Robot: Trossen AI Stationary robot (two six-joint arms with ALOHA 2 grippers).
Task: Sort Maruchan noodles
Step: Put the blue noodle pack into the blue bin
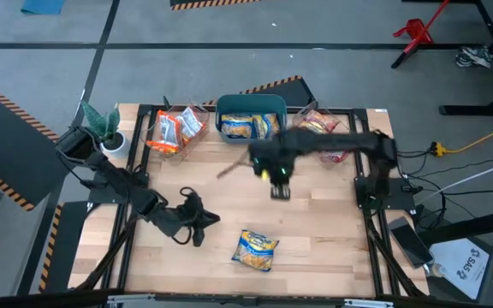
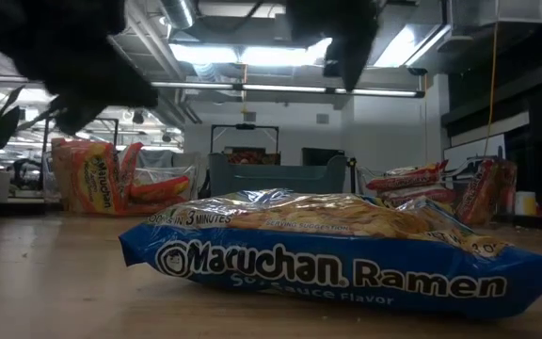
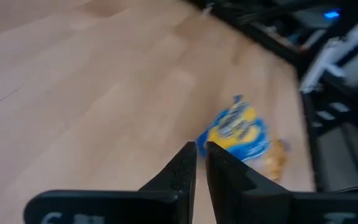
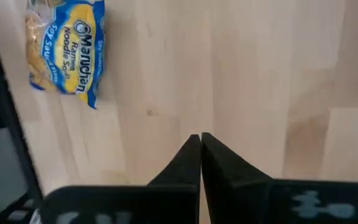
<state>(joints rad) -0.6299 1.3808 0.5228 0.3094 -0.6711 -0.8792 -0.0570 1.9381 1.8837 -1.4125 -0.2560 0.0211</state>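
Blue Maruchan soy-sauce ramen packet (image 1: pixel 256 250) lies alone low in the frame on the wooden counter (image 1: pixel 332 231), unsorted, while other packets fill the containers at the top, and both the left tool (image 1: pixel 197 224) and right tool (image 1: pixel 280 190) hover nearly closed, empty.

The blue ramen packet (image 2: pixel 346 254) near the table's front edge reads "Maruchan Ramen", "3 Minutes" and, partly cut off, "Sauce Flavor".
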